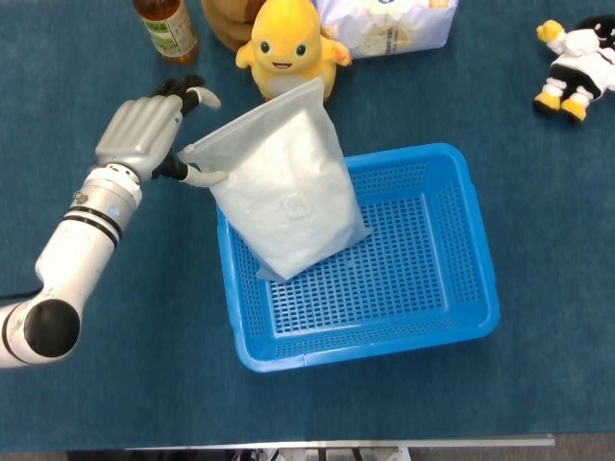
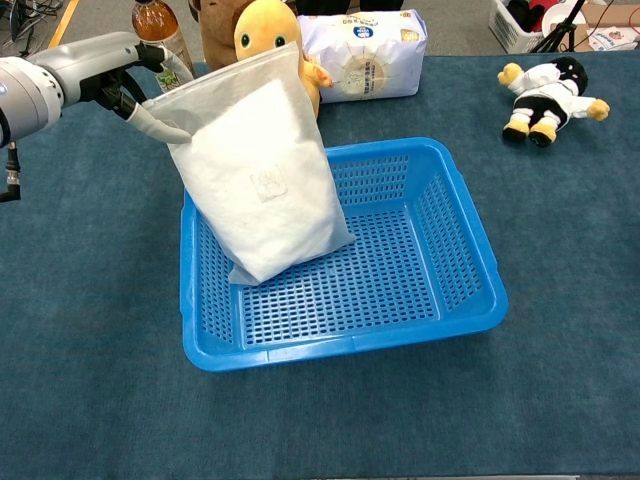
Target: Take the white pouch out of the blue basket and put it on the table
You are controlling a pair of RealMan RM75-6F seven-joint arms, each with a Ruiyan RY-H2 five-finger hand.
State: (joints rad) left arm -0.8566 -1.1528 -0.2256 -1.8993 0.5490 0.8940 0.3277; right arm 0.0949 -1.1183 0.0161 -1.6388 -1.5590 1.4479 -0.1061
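The white pouch (image 1: 288, 192) (image 2: 260, 170) stands tilted in the left part of the blue basket (image 1: 415, 154) (image 2: 400, 148). Its bottom is on the basket floor and its top rises well above the rim. My left hand (image 1: 142, 134) (image 2: 95, 60) hovers just left of the pouch's upper left corner with fingers spread. Only the thumb (image 1: 200, 176) reaches the pouch's left edge; the other fingers stay apart from it. The right hand shows in neither view.
Behind the basket stand a yellow plush (image 1: 286, 43), a brown bottle (image 1: 165, 27) and a white printed bag (image 1: 384, 24). A black-and-white plush (image 1: 575, 62) lies at the far right. Blue cloth covers the table to the left of and in front of the basket.
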